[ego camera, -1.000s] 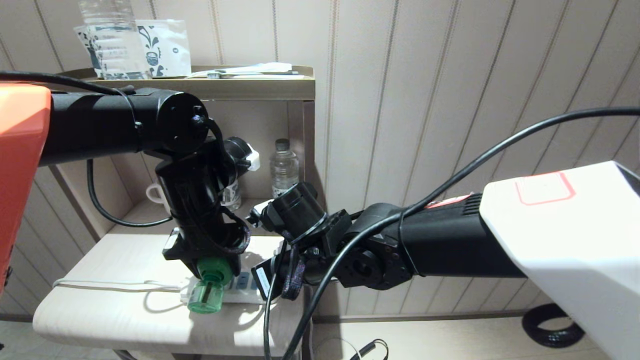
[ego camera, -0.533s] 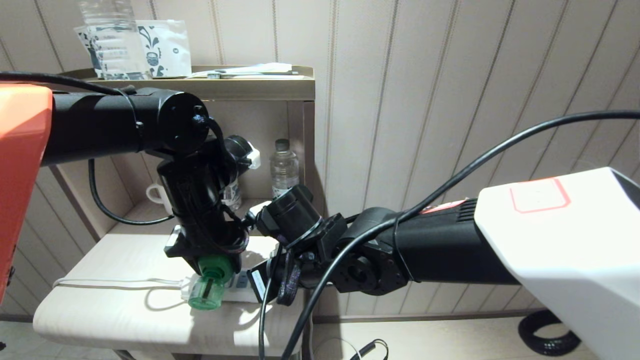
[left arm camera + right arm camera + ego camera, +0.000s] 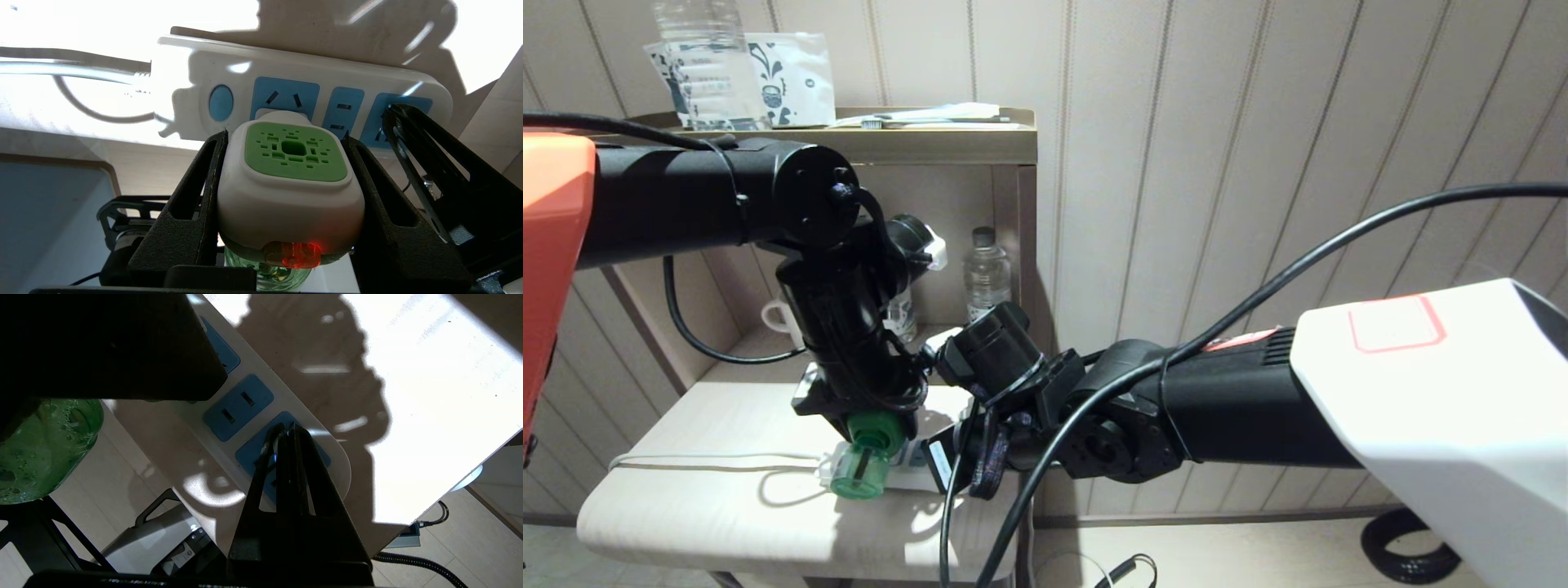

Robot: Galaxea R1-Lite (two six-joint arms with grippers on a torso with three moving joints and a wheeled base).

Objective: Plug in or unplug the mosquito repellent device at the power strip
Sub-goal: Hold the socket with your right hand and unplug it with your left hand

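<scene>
Mosquito repellent device (image 3: 291,179), clamped by the left gripper (image 3: 286,183), needs a straight pull while the closed right gripper (image 3: 286,437) pins the power strip (image 3: 310,81).

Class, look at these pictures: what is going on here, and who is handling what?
A two-armed robot works at a power strip on a small table. Its left gripper is clamped on the mosquito repellent device, which sits against a socket with its red light glowing. The right gripper, fingers together, presses on the far end of the strip, apparently to steady it.
</scene>
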